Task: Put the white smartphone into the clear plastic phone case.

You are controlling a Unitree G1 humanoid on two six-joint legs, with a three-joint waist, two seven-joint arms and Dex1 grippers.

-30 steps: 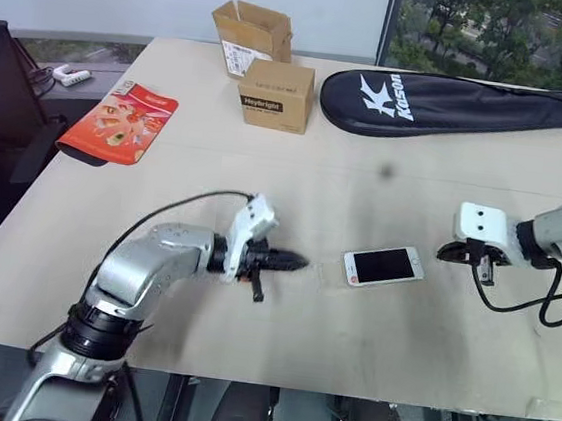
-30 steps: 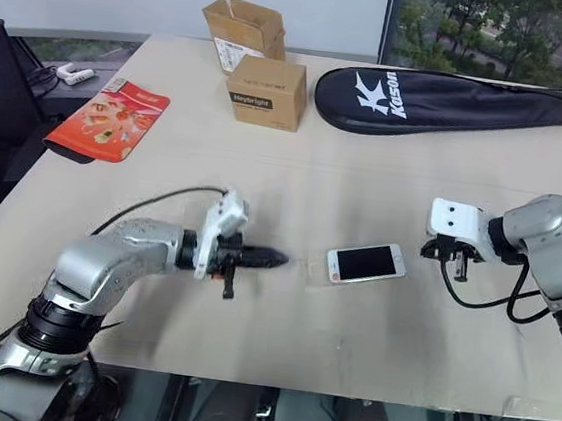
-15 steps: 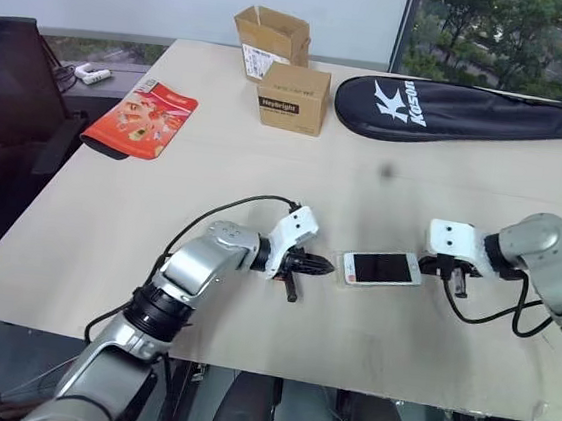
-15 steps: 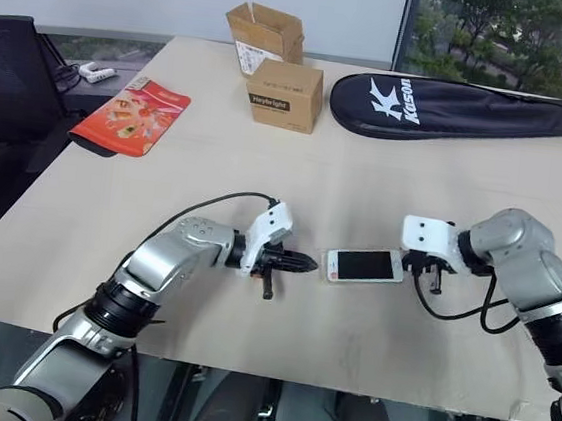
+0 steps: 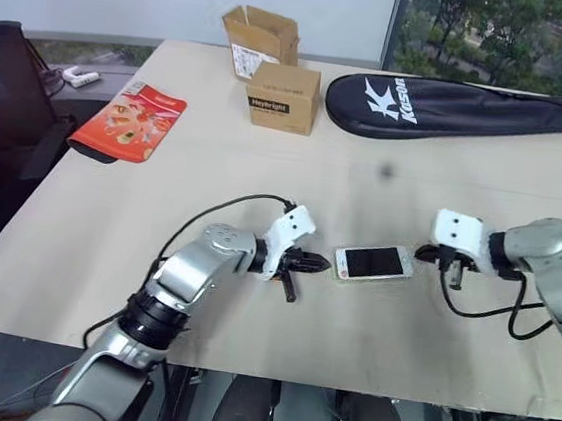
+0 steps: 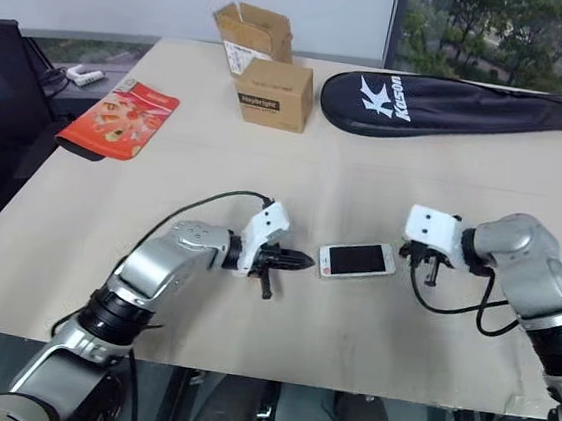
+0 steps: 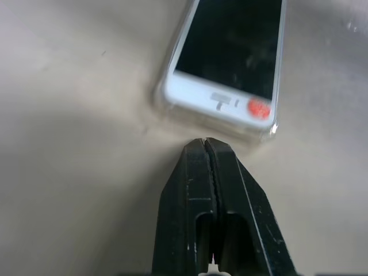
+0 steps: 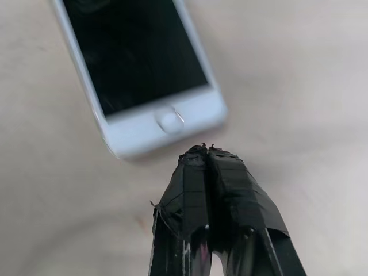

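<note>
Both clenched pincers have closed in on the white smartphone (image 5: 373, 263) lying mid-surface, the left pincer (image 7: 206, 144) at its clear plastic phone case (image 7: 172, 112) end, the right pincer (image 8: 206, 150) at the home-button end, seemingly to squeeze it home

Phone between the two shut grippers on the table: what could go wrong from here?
1. The left gripper and right gripper, both shut, sit at opposite short ends of the white smartphone. Uneven pushing could spin or skid it on the beige table.
2. The clear plastic phone case shows only as a faint rim at the phone's left-gripper end; the phone may ride over it instead of seating.
</note>
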